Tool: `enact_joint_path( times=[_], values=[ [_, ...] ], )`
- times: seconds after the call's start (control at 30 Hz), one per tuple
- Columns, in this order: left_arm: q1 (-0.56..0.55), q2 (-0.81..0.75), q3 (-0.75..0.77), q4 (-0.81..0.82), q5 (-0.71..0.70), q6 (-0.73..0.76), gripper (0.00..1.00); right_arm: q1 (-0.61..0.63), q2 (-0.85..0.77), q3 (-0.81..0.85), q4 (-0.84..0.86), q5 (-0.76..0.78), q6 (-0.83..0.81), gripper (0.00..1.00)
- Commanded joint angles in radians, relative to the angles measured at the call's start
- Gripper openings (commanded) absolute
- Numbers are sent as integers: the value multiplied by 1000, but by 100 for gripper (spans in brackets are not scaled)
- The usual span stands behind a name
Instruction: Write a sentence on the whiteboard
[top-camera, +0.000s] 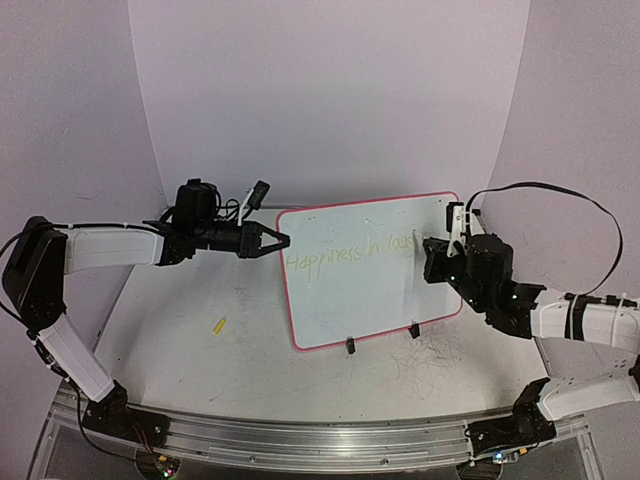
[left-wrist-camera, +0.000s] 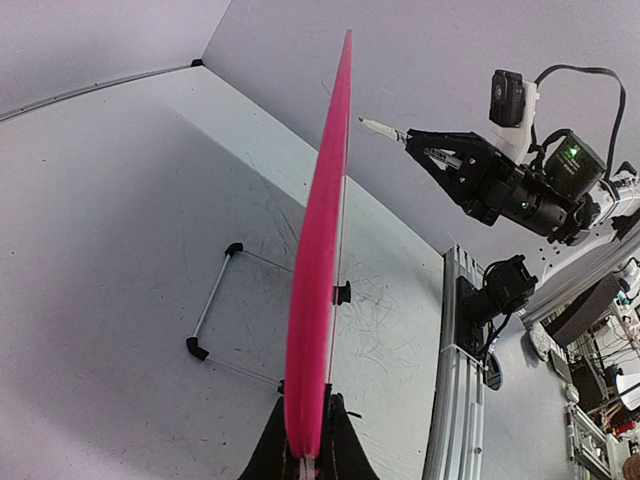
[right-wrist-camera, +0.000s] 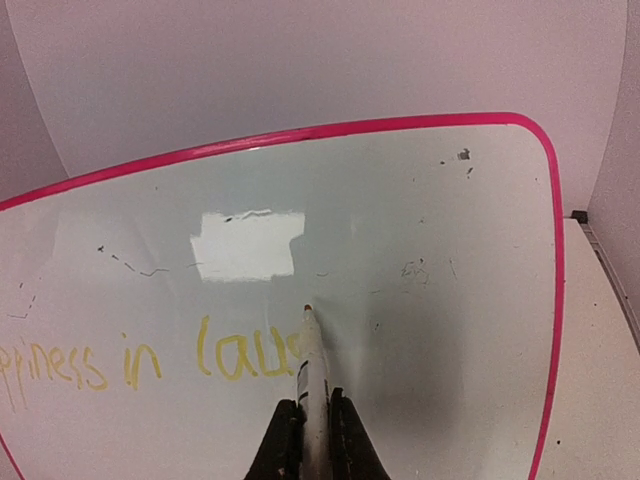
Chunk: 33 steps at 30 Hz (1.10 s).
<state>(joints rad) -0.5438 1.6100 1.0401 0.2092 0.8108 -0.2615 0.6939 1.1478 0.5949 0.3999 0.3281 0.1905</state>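
Observation:
The whiteboard (top-camera: 370, 290) stands tilted on two black clip feet (top-camera: 350, 346), its pink rim facing the left wrist camera edge-on (left-wrist-camera: 318, 250). My left gripper (top-camera: 278, 241) (left-wrist-camera: 308, 398) is shut on the board's left edge. My right gripper (top-camera: 432, 258) (right-wrist-camera: 312, 397) is shut on a white marker (right-wrist-camera: 314, 365). The marker tip (right-wrist-camera: 307, 308) sits at or just off the board face, right after the last letter. The sentence (top-camera: 345, 255) (right-wrist-camera: 150, 365), in faint yellow, reads "Happiness in lau" up to the marker. The marker barrel covers what follows.
A small yellow marker cap (top-camera: 218, 325) lies on the scuffed tabletop left of the board. A wire stand (left-wrist-camera: 215, 300) props the board from behind. An aluminium rail (top-camera: 320, 435) runs along the near edge. The curved backdrop wall (top-camera: 330, 100) rises close behind.

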Motion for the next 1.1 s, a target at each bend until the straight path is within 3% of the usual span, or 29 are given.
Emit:
enact_joint_path(
  times=[0.0,1.07],
  values=[
    [-15,-18,22,-54,-38,49,0,-11,23,52,53,40,-23,0],
    [-16,-10,26,-55,-33,47,0,-27,-6,-52,-8,-12,42,0]
  ],
)
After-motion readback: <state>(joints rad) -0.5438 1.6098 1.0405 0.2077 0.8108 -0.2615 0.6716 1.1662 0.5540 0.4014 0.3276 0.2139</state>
